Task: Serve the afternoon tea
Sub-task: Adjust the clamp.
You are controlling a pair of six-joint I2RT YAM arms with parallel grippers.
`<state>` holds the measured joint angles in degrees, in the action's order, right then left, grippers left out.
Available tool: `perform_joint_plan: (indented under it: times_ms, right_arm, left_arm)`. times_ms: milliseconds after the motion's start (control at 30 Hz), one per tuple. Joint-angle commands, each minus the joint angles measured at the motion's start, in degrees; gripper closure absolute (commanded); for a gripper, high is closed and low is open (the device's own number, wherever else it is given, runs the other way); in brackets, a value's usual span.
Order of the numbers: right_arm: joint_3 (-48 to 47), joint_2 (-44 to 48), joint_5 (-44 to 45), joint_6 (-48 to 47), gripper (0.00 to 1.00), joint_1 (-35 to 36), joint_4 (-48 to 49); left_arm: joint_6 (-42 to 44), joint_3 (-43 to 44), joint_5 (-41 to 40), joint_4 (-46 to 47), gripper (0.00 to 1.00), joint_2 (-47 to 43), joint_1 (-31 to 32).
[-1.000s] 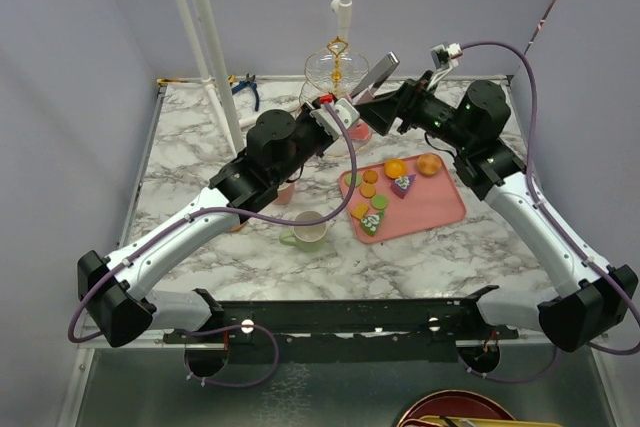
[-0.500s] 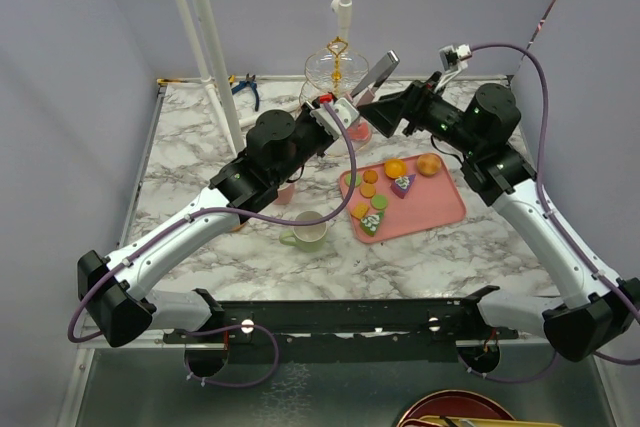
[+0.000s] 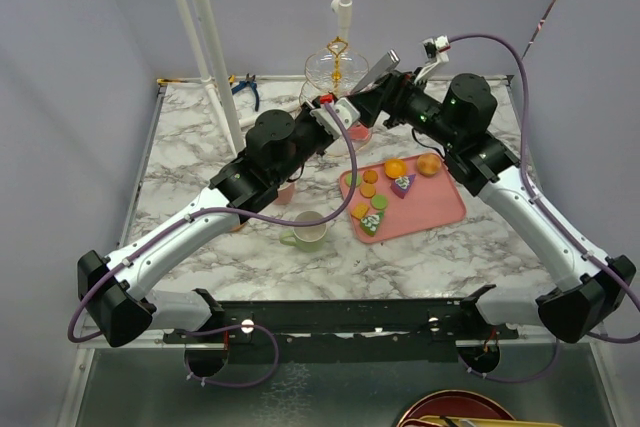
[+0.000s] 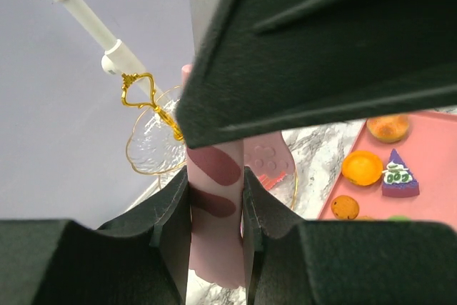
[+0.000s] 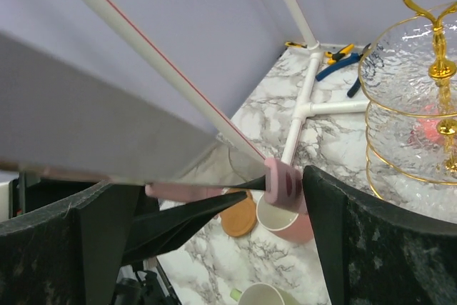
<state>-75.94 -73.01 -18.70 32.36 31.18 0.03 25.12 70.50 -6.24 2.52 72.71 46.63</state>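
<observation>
Left pincer (image 4: pixel 216 192): you are clenching it on the pink end of a long flat tool (image 4: pixel 214 166) — pink with darker oval patches where the fingers (image 4: pixel 171 212) are pressing, and grey further up.
Right pincer (image 5: pixel 207 180): you are holding it released, with its fingers (image 5: pixel 335 248) spread wide, just above the left pincer. The grey end of the tool is running through the gap. I cannot tell whether it is touching either finger.
Stand (image 5: pixel 418 98): the clear three-tier glass stand with the gold stem is standing upright on the marble table (image 3: pixel 200 137), just beyond both pincers.
Pink mug (image 5: pixel 284 225): it is sitting upright under the left arm, behind the left pincer, just beside a brown coaster (image 5: pixel 239 221).
Green mug (image 3: pixel 306 232): it is sitting upright further back toward the arm bases, well behind the left pincer.
Cakes (image 3: pixel 396 168): the small rounds and wedges — orange, green and purple — are lying on the pink tray (image 3: pixel 440 209). They are below the right pincer and on its near side, apart from the stand.
Pliers (image 3: pixel 245 87): a blue-handled pair is lying at the far edge of the table, well off to the left of the left pincer.
</observation>
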Motion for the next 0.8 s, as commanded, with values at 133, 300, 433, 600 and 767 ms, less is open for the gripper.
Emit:
perform_joint_plan:
  times_ms: [133,300,433,600,767]
  right_arm:
    - [-5.7,-5.3,6.0,1.8,0.02,0.8,-3.9]
    - [-6.9,-7.4,6.2,2.3,0.11,1.1,-7.0]
    - [-6.1,-7.6,7.2,2.7,0.14,1.1,-6.8]
    - [-4.9,-7.6,3.3,2.4,0.06,1.1,-2.5]
    - [-4.6,-7.3,2.9,0.5,0.00,1.7,-1.5]
  left_arm:
    - [4.8,-1.1,0.3,3.3,1.00,-0.9,1.8]
    - [7.7,-2.2,-2.9,5.8,1.00,-1.2,2.6]
    - [9.3,-3.3,-3.8,7.1,1.00,-1.3,3.0]
    - [9.7,-3.2,-4.0,7.5,1.00,-0.9,3.7]
    - [9.6,-2.8,-3.6,7.2,1.00,-0.6,4.2]
